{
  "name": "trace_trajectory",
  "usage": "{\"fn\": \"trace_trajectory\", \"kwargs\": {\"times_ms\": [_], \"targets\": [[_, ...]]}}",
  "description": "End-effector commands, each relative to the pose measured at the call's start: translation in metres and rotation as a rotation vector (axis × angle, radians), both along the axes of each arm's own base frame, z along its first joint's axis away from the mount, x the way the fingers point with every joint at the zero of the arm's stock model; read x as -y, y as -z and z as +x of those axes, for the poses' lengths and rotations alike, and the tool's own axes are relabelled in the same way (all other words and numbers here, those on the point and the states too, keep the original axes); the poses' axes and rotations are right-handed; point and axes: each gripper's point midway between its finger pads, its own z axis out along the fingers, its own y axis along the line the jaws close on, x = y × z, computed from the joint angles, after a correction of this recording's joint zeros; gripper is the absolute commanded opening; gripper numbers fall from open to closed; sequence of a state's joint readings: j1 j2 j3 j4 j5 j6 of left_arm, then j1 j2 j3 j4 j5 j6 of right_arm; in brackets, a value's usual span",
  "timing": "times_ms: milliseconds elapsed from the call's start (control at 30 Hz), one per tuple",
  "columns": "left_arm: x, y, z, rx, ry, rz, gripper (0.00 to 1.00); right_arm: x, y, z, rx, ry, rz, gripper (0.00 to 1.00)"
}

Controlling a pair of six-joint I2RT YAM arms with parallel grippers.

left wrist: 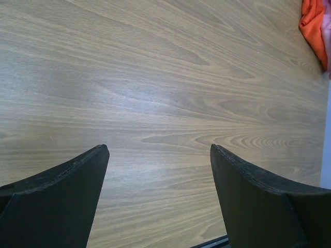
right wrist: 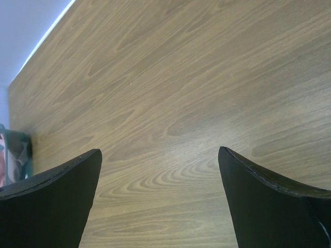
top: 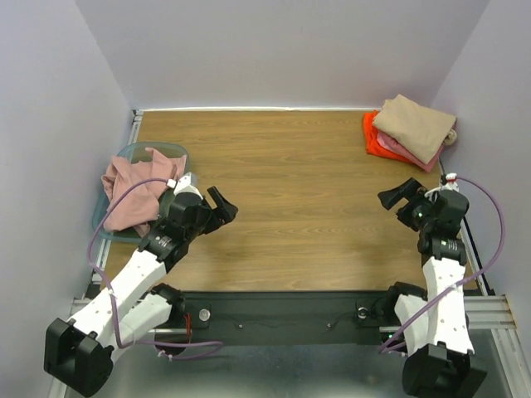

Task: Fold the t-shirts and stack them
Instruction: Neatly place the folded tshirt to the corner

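Three folded t-shirts are stacked at the table's back right corner: the tan one (top: pixel 415 126) on top, a salmon-red one (top: pixel 409 152) under it, the bright orange one (top: pixel 373 135) at the bottom. The orange edge also shows in the left wrist view (left wrist: pixel 312 26). The dusty pink t-shirt (top: pixel 133 195) lies crumpled in the teal bin (top: pixel 159 149) at the left. My left gripper (top: pixel 222 207) (left wrist: pixel 160 155) is open and empty over bare wood, just right of the bin. My right gripper (top: pixel 397 197) (right wrist: pixel 160 157) is open and empty over bare wood, in front of the stack.
The wooden table (top: pixel 290 191) is boxed in by pale walls on the left, back and right. A black rail (top: pixel 282 315) runs along the near edge between the arm bases. The bin's corner shows at the left of the right wrist view (right wrist: pixel 23 155).
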State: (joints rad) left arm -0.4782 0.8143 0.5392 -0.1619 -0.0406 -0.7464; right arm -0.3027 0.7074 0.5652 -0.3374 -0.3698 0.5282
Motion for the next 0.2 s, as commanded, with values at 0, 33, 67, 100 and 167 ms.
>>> {"fn": "trace_trajectory", "kwargs": {"times_ms": [0, 33, 67, 100, 167], "targets": [[-0.0022, -0.0238, 0.0064, 0.061, -0.03, -0.024, 0.91, -0.0077, 0.0062, -0.001, -0.003, -0.04, 0.008, 1.0], [-0.0028, -0.0252, 0.0059, 0.064, -0.032, -0.025, 0.91, -0.0083, 0.0075, -0.002, -0.004, -0.043, 0.006, 1.0], [-0.0037, -0.0261, 0.0064, 0.066, -0.038, -0.024, 0.92, -0.009, 0.0091, -0.0029, -0.007, -0.045, 0.007, 1.0], [-0.0041, -0.0266, 0.0062, 0.068, -0.039, -0.025, 0.92, -0.0094, 0.0084, -0.0029, -0.005, -0.049, 0.005, 1.0], [-0.0046, -0.0264, 0.0057, 0.069, -0.041, -0.026, 0.93, -0.0093, 0.0046, -0.0027, -0.004, -0.052, -0.001, 1.0]]}}
